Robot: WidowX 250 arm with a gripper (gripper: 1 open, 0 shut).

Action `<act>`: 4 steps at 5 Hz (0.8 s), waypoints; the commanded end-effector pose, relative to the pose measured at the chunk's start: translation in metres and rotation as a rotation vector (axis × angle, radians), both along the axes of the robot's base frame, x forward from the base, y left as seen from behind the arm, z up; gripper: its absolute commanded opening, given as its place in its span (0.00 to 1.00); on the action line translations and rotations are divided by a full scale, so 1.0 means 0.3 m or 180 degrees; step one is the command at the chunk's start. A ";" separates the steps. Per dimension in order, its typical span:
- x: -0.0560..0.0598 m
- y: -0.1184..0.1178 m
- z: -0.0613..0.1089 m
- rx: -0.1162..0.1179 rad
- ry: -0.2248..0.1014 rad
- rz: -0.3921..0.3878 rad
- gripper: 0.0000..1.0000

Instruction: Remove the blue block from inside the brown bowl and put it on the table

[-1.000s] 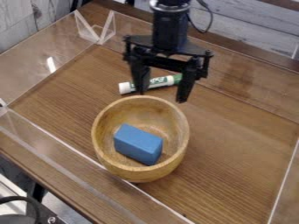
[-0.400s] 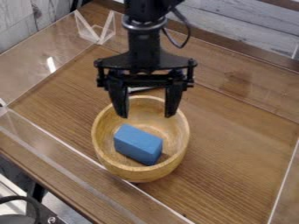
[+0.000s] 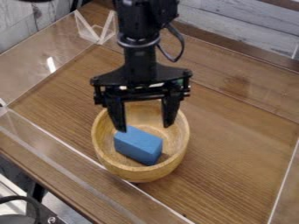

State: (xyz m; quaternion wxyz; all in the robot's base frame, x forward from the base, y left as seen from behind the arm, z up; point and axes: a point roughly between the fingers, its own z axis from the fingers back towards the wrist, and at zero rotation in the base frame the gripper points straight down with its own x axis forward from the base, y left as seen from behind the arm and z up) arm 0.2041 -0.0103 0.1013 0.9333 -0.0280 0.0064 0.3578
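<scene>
The claw [image 3: 139, 116] is over the back part of the bowl [image 3: 176, 161]. Its two fingers are spread wide, one toward each side of the bowl, and there is nothing between them. The block [image 3: 138, 146] is down inside the bowl, nearer the front of it. It is blue, and it sits at a slant to the bowl's sides. The claw looks a bit behind the block, but I can't tell how high up it is. The arm [image 3: 138, 51] comes in from behind the bowl. The bowl is on the table [image 3: 235, 153], and there is lots of wood to the right of the bowl.

I think this is the getting-there step, and the grab has not been made. Next, the claw should go a little more to the front of the bowl, so it is right over the block. Then it should go down with one finger on each side, and squeeze. It may need to turn a bit to match the slant. A finger could bump the bowl's rim and push the bowl. After that, the block has to go up past the rim and down beside the bowl.
</scene>
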 end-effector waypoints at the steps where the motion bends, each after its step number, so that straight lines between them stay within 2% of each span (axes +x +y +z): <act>1: 0.011 0.016 0.014 -0.0052 -0.0164 0.0341 1.00; 2: 0.007 0.022 -0.004 -0.0067 -0.0169 0.0525 1.00; 4: 0.013 0.037 -0.018 -0.0054 -0.0177 0.0681 1.00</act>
